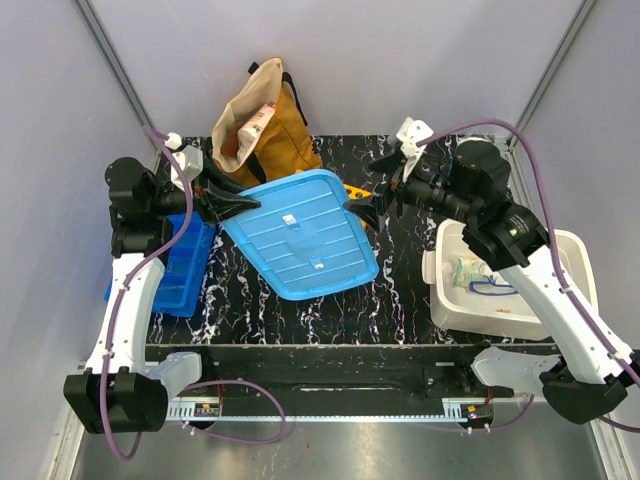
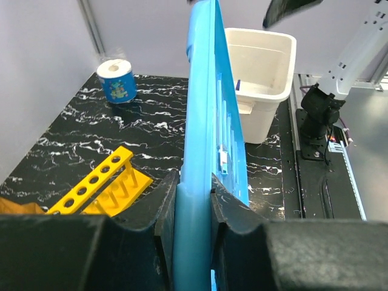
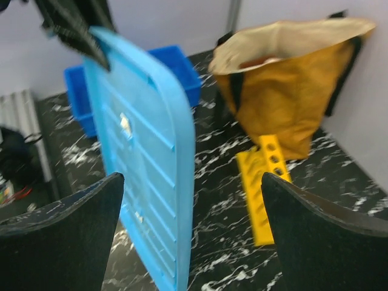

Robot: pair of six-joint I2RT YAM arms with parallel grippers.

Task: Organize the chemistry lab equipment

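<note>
A light-blue bin lid (image 1: 300, 235) hangs tilted over the middle of the table. My left gripper (image 1: 228, 203) is shut on its left corner; in the left wrist view the lid's rim (image 2: 195, 206) is pinched between the jaws of that gripper (image 2: 194, 200). My right gripper (image 1: 362, 213) stands wide open at the lid's right edge without touching it, and in the right wrist view the lid (image 3: 145, 170) lies between the spread fingers of this gripper (image 3: 193, 212). The white bin (image 1: 575, 265) holds a pale green glove (image 1: 465, 270) and dark-blue-framed goggles (image 1: 492, 287).
A yellow test-tube rack (image 3: 264, 188) lies on the black marbled table in front of the tan bag (image 1: 260, 130). A blue bin (image 1: 185, 265) sits at the left edge. A paper roll with blue wrap (image 2: 118, 82) stands at the far side.
</note>
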